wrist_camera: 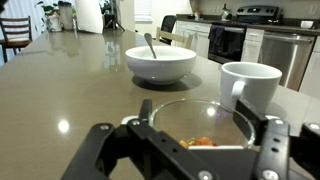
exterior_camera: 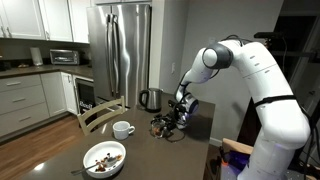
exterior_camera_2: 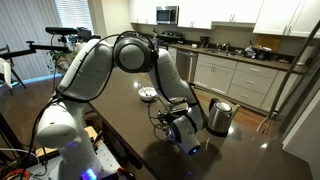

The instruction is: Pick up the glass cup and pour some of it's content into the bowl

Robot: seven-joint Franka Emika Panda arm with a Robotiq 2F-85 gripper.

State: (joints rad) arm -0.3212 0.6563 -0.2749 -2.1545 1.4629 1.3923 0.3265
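In the wrist view the glass cup [wrist_camera: 200,112], a clear tumbler, stands between my gripper's [wrist_camera: 207,120] two fingers, which press on its left and right sides. The orange-brown content [wrist_camera: 200,141] lies at its bottom. The bowl [wrist_camera: 160,62], white with a spoon in it, stands beyond the cup on the dark table. In both exterior views the gripper [exterior_camera: 172,120] [exterior_camera_2: 180,128] is low over the table next to the kettle, and the bowl [exterior_camera: 104,157] [exterior_camera_2: 147,94] sits well away from it. The cup is hard to make out there.
A white handled mug [wrist_camera: 250,85] [exterior_camera: 123,129] stands just right of the cup. A steel kettle [exterior_camera: 150,99] [exterior_camera_2: 220,115] stands close to the gripper. A wooden chair [exterior_camera: 100,112] is at the table's edge.
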